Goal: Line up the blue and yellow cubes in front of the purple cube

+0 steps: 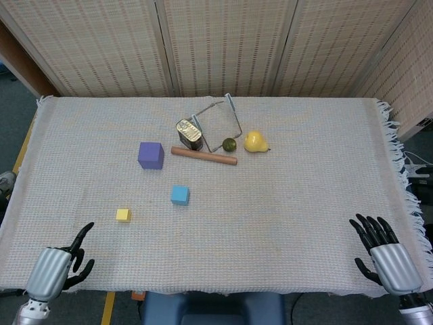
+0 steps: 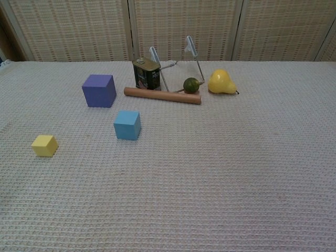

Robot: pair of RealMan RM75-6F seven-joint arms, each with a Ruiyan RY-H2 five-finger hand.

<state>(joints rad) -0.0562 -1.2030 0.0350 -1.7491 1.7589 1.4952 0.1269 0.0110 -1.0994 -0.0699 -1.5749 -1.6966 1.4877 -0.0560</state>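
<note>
Head view: my left hand [image 1: 57, 265] is empty, fingers partly curled; I'd pinch the light, stiff-looking yellow cube [image 1: 122, 214] by opposite faces.

Illumination is bright, even and diffuse in both views, with no hard-edged shadows. The purple cube [image 2: 99, 90] and blue cube [image 2: 127, 125] cast only short, soft shadows at their bases in the chest view. The woven cloth [image 1: 284, 203] on the bench is rendered sharply; its texture is resolved from the near edge to the far edge. A small highlight shows on the yellow pear [image 2: 221, 82]. The head view shows darker floor at the upper left and right margins. No motion blur is visible.
</note>
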